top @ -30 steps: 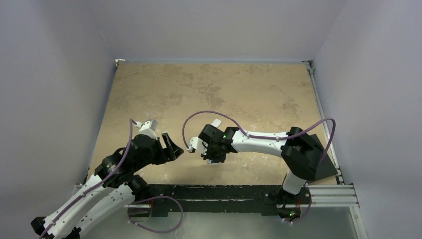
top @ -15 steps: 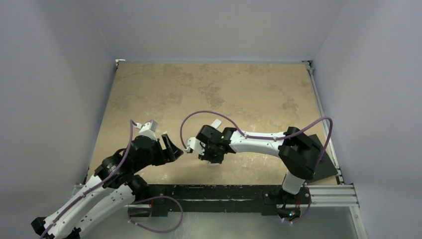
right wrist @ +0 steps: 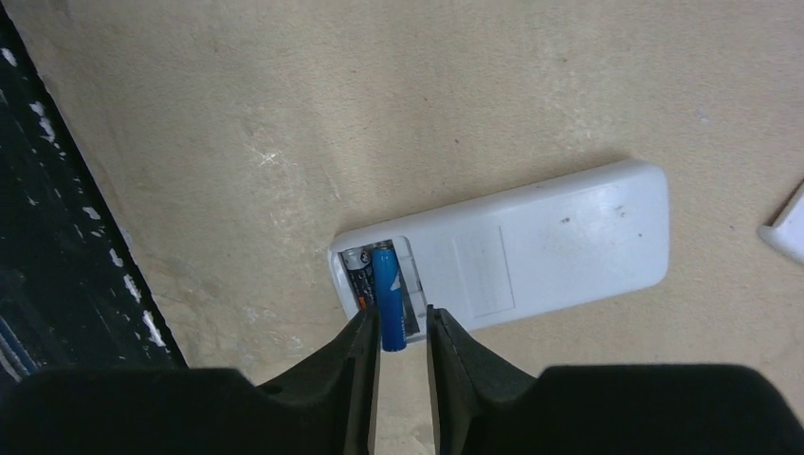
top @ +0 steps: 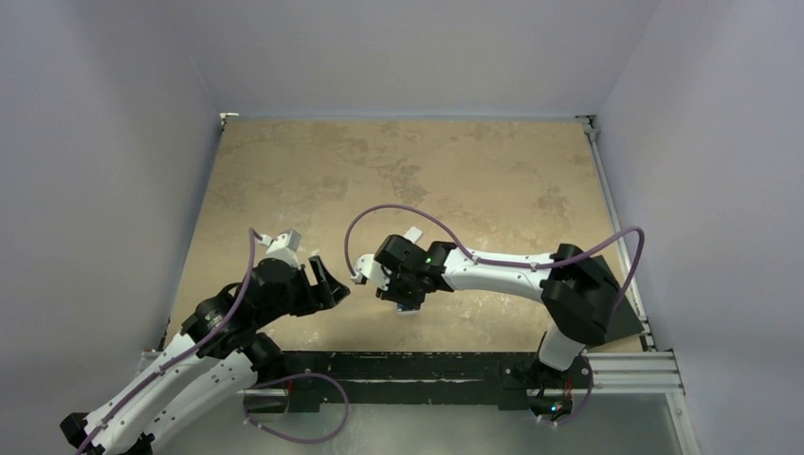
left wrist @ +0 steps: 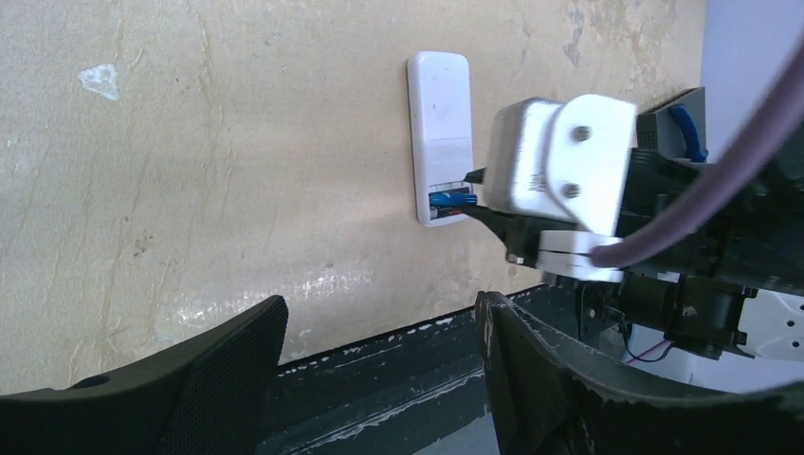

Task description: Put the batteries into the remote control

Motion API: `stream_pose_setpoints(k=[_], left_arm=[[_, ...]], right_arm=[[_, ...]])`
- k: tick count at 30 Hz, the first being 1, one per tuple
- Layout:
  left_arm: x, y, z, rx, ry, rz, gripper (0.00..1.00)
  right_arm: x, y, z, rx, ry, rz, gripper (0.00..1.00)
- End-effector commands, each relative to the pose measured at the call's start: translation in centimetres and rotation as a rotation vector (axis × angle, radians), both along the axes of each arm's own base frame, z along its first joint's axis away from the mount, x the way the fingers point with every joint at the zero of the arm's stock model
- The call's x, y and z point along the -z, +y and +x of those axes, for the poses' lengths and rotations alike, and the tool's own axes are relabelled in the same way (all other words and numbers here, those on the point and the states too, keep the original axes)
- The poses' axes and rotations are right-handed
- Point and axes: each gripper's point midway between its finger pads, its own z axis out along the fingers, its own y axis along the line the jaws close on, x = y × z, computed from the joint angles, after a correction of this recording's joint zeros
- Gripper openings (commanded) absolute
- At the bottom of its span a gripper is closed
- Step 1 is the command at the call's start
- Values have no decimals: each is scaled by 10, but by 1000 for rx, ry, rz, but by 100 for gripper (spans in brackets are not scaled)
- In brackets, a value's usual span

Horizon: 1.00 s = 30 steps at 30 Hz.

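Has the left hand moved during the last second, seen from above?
No. The left hand keeps the same place and angle against the black rail beneath it in the top view.

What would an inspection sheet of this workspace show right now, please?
Surface: beige mottled tabletop, patchy marks.
Job's things: white rectangular plastic remote control lies back up, compartment open; dark slim battery seated inside; blue slim battery partly in, one end past the remote's edge.
Clutter: small white cover piece, apart from the remote.
Grippers: right gripper straddles the blue battery, slightly open; left gripper wide open, holding nothing.
Cables: purple cables loop above both arms.
Surroundings: pale walls; black rail at near edge.
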Motion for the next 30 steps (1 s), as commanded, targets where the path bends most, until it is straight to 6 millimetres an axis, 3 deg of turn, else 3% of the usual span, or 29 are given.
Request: stream_pose_setpoints(k=[1,13,20,30], left_arm=[[2,-5,1,5,8,-20,72],[13,-17,3,40,35,-27,72],[26,-31,6,76,60,-33,72],[53,-58,8,164,118,-66,72]], right_arm=[[-35,13,11,97,-64,114,31],[-70,-5,37,441,-175,248,30],[-77,-16,39,621,-163,319,21],[-97,-38,34,934,-112,575,37]])
